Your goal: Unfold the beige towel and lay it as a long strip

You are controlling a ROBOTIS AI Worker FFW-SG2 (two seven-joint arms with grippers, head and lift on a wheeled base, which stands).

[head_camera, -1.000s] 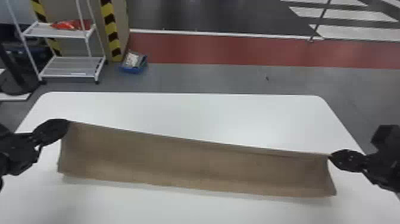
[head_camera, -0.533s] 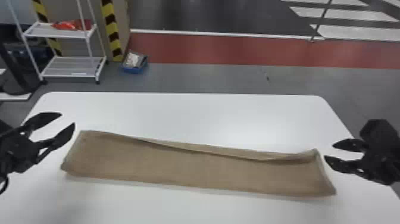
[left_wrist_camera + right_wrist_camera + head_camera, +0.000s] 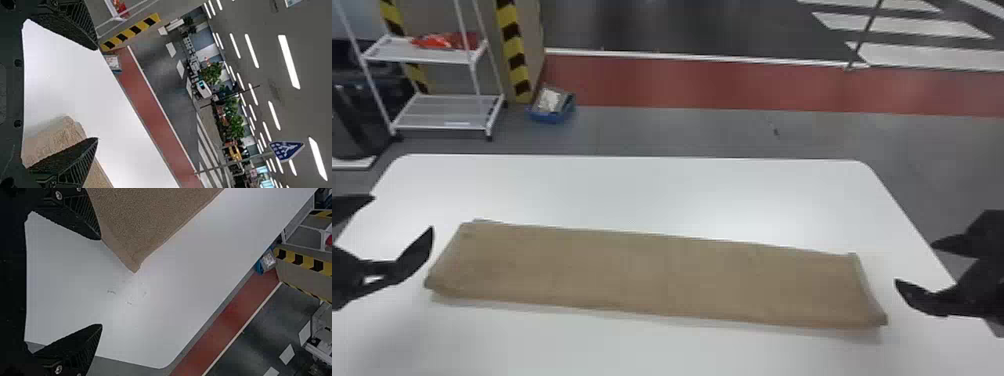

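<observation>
Plainly, the head view has the towel [image 3: 652, 275] lying as a long strip on the table [image 3: 682, 192], the left gripper [image 3: 403, 213] near its nine o'clock end, the right gripper [image 3: 914, 262] near three. In the left wrist view, the left gripper [image 3: 98, 94] gapes wide; in the right wrist view, the right gripper [image 3: 101, 282] is spread wide too.

A wide bare band of surface [image 3: 682, 195] runs beyond the towel [image 3: 652, 280], with another bare band on its near side, so a claw could pass along either. The towel lies low across the middle, in the way between the bands. The left claw [image 3: 403, 213] stands just off its left end, the right claw [image 3: 914, 262] just off its right, narrowing both ends. Each claw has a gap between its parted fingers. The rack [image 3: 444, 52] and bin [image 3: 552, 117] stand past the far edge.
</observation>
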